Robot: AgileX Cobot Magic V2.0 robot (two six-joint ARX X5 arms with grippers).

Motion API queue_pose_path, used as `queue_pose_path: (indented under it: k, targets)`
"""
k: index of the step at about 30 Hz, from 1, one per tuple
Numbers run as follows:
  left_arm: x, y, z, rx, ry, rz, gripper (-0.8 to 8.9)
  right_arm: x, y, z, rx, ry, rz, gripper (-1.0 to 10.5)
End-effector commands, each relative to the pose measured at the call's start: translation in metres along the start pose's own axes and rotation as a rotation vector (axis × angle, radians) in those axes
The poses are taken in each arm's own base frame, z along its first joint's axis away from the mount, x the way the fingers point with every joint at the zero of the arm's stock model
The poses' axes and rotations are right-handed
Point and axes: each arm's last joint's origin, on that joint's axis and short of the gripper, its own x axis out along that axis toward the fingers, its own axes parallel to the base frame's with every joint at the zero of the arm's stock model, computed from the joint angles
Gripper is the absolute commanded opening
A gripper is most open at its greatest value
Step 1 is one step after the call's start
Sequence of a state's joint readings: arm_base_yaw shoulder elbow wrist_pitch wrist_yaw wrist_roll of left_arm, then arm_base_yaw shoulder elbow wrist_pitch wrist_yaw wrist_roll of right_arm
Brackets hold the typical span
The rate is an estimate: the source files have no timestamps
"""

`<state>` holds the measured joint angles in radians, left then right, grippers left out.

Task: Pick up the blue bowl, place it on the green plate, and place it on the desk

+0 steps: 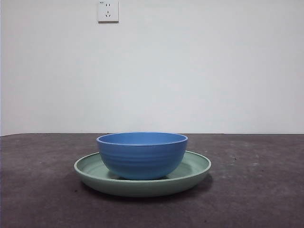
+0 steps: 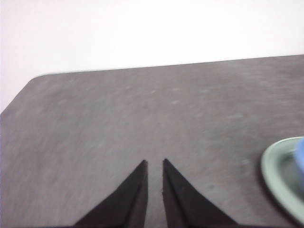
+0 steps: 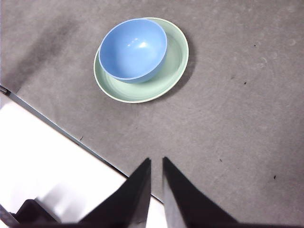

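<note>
The blue bowl stands upright and empty inside the green plate, which lies on the desk. The right wrist view shows the bowl sitting on the plate, off its centre. My right gripper is high above the desk near its edge, well away from the plate, jaws nearly together and holding nothing. My left gripper hovers over bare desk with its jaws nearly together, empty; the plate's rim and a sliver of the bowl show at the side of that view.
A white wall with a socket stands behind the desk. The desk's edge runs under my right gripper, with a bright white floor beyond it. The desk's far edge and rounded corner show in the left wrist view.
</note>
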<state>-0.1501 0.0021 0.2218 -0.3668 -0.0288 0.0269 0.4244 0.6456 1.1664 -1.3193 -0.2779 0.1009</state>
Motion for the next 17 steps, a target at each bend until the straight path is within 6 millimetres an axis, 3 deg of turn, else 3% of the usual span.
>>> queue_pose_path:
  k: [1,5,17]
  targets:
    - [0.007,0.002,-0.013,-0.031,0.023,0.053,0.5,-0.003,0.002,0.003,-0.015,-0.02,0.009,0.4]
    - [0.013,0.008,-0.027,-0.042,0.076,0.122,0.5,-0.004,0.002,0.003,-0.015,-0.021,0.009,0.4]
    - [0.021,0.013,-0.044,-0.043,0.053,0.178,0.5,-0.004,0.002,0.003,-0.015,-0.021,0.009,0.4]
